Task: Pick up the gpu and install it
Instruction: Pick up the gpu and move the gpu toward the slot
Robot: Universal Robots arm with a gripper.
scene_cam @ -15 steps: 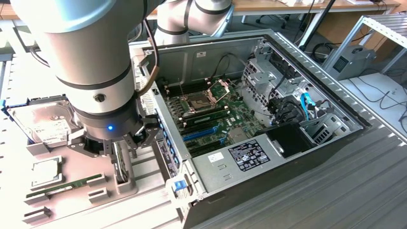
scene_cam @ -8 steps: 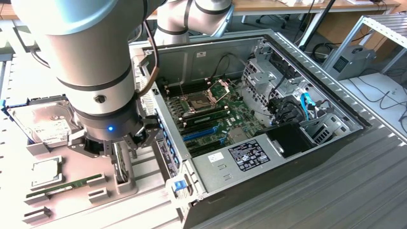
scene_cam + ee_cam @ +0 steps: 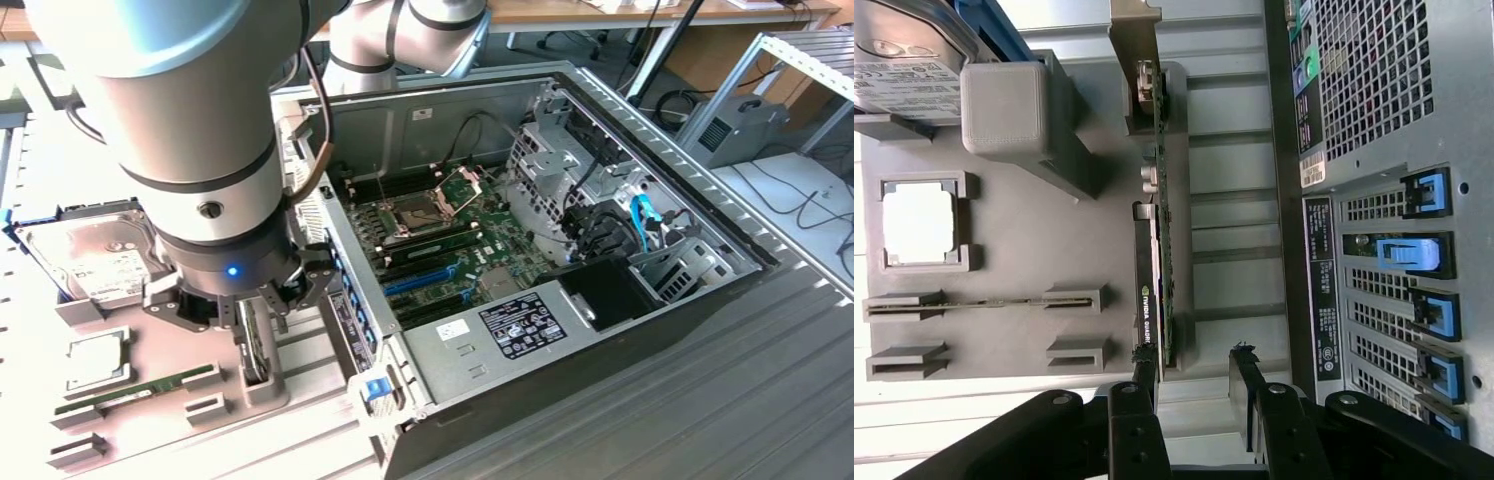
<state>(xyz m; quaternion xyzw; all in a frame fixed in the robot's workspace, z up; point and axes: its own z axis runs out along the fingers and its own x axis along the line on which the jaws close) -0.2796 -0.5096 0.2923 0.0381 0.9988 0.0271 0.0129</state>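
gpu [image 3: 1159,250] stands on edge in grey holder [image 3: 1024,230], beside open pc case [image 3: 1374,100] | gripper [image 3: 1192,365] hovers over one end, jaws spread wide, holding nothing | risk: one finger looks nearly in line with the card's edge and may strike it instead of straddling it, tipping the card

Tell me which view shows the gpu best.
Wrist view: the gpu stands on edge in its grey holder, whole length in sight. In the exterior view the gripper covers most of it; a dark sliver of the gpu shows below.
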